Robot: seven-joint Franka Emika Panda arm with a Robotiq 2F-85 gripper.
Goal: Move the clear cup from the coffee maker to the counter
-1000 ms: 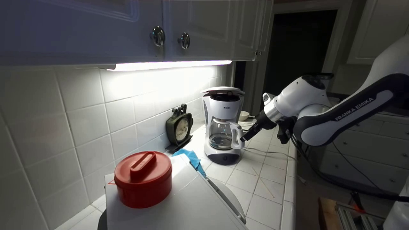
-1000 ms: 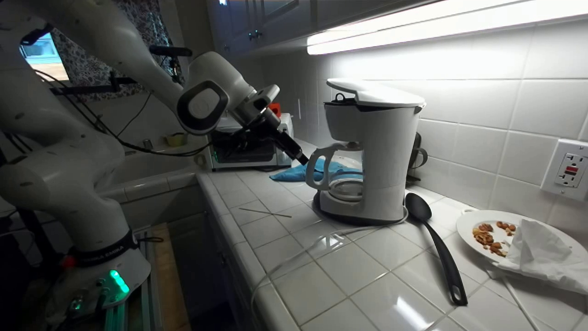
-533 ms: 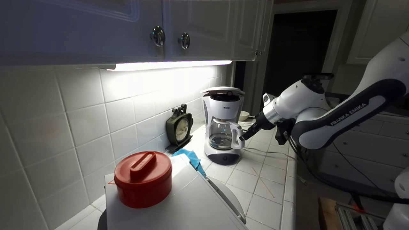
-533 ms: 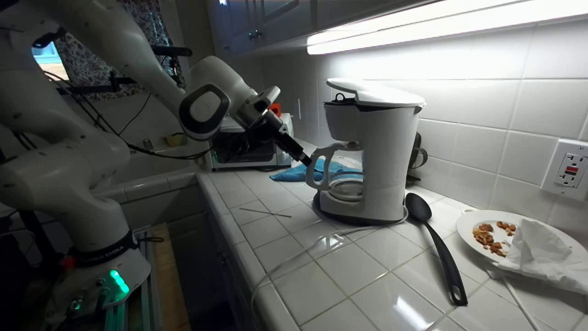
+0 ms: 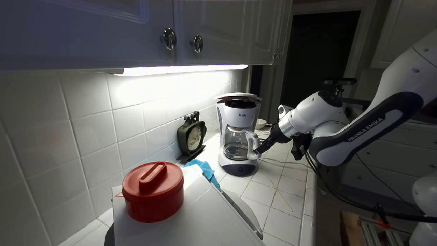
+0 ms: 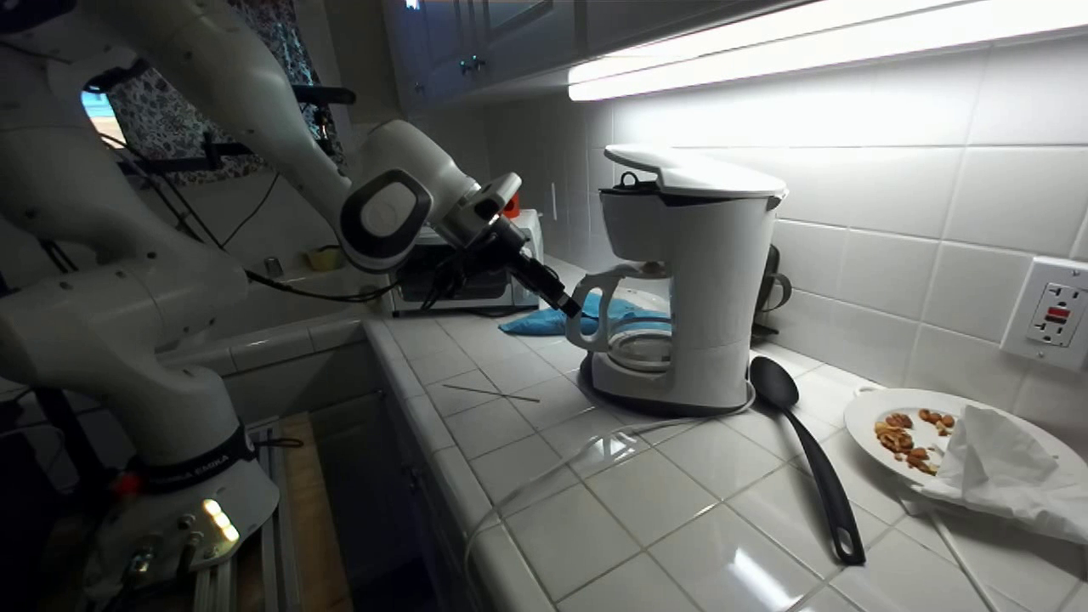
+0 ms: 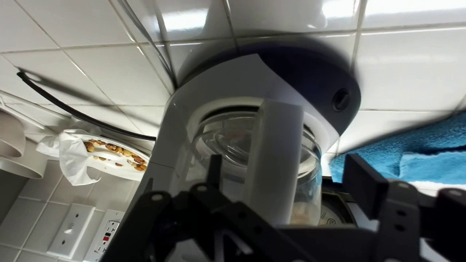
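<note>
The white-tiled counter (image 6: 663, 501) lies below my Robotiq gripper (image 7: 287, 173), with the drip coffee maker (image 6: 722, 289) just ahead. In it the glass carafe (image 5: 235, 141) sits upright, long axis vertical, white handle (image 7: 275, 160) pointing toward my gripper. I have the fingers (image 7: 364, 187) parted, the handle showing between them in the wrist view; whether either touches it, I can't tell.

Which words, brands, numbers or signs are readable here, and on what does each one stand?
"FRANKA EMIKA": on the robot arm.
Robot's dark base band: blurred, seemingly the same name.
Coffee maker: its logo is too small and blurred to read surely.
Clear cup: small marks on the glass, unreadable.
Clock-like dial: too small to read.
Wall outlet: markings, if any, too small to read.
</note>
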